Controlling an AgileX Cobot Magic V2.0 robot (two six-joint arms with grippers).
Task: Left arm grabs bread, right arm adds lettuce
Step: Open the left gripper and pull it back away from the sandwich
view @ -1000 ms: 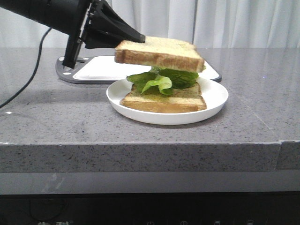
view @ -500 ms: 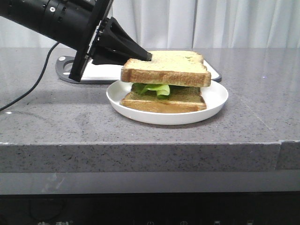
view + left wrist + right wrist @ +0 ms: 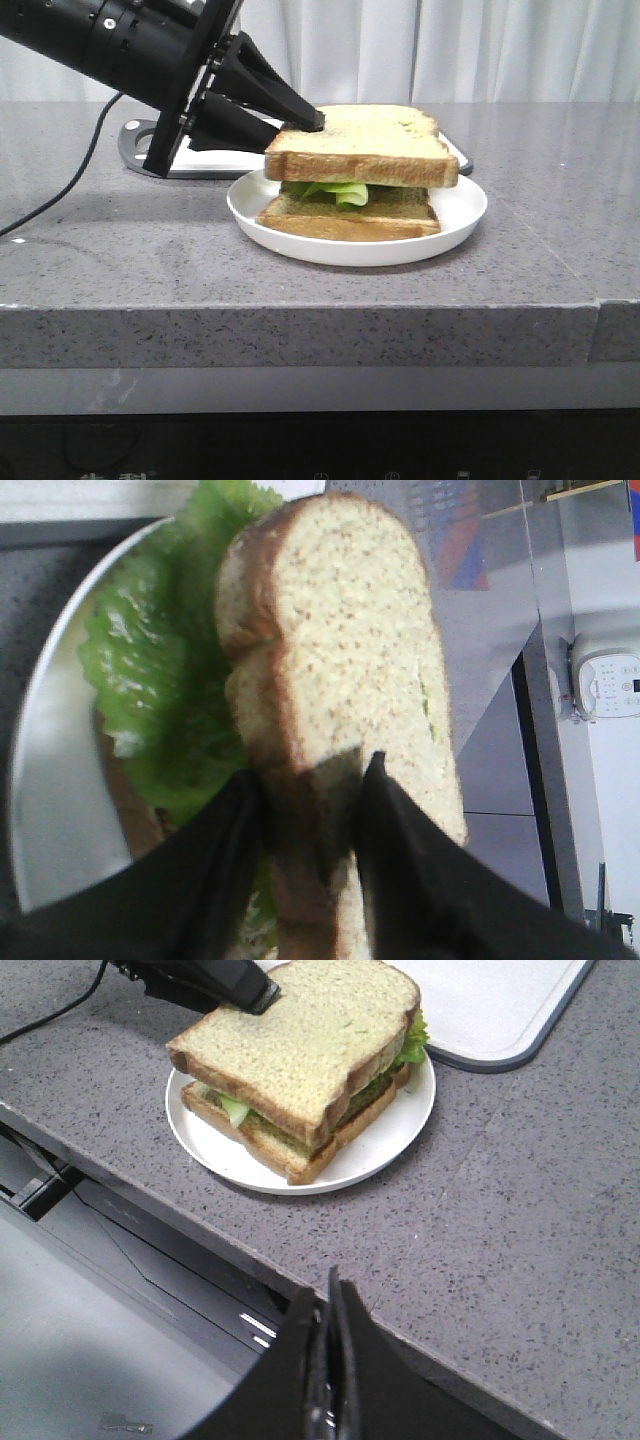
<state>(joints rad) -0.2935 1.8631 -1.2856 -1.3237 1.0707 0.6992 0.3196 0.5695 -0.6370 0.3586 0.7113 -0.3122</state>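
— What changed?
— My right black angular gripper [image 3: 328, 1345] waits nearest, fingers pressed together, holding nothing; the ruffled green lettuce leaf [image 3: 330, 190] already covers the lower slice on the round white plate [image 3: 460, 215].
— And your left?
— My slim black left gripper [image 3: 305, 125] has lowered the thick tan crusted bread slice [image 3: 362, 145] onto the lettuce, jaws opening at its corner; releasing is under way.

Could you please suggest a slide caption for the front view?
Left gripper releases bread onto lettuce and the bottom slice on a white plate.

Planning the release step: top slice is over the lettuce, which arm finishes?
Left. The left gripper is already opening to release the bread on the lettuce; the right gripper sits shut, back off the plate.
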